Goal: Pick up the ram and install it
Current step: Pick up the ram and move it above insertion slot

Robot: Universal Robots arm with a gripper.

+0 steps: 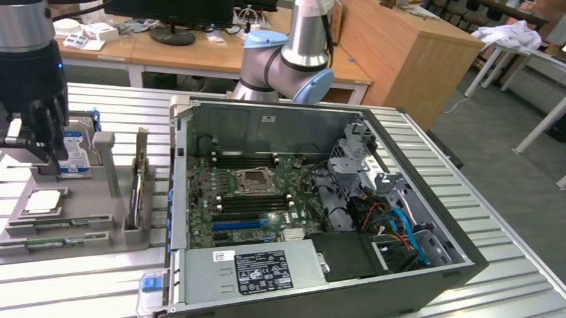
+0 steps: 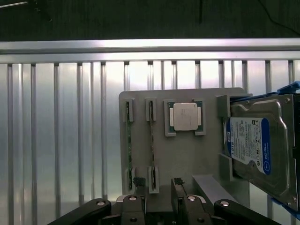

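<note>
Two ram sticks stand on edge in holders on the grey tray (image 2: 187, 159). One ram (image 2: 151, 140) lies in line with the gap between my fingers, and the other ram (image 2: 128, 140) sits beside it. In the exterior view the ram sticks (image 1: 53, 227) lie along the tray's front. My gripper (image 2: 158, 186) hangs open above the tray with nothing between its fingers. The exterior view has the gripper (image 1: 36, 154) at the far left over the tray (image 1: 97, 235). The motherboard (image 1: 256, 199) lies in the open computer case, with black memory slots (image 1: 252, 203) beside the processor socket.
A square silver processor (image 2: 185, 116) and a blue-labelled hard drive (image 2: 255, 145) share the tray. The open case (image 1: 425, 218) takes up the middle of the slatted metal table (image 1: 71, 291). The arm's base (image 1: 292, 59) stands behind the case.
</note>
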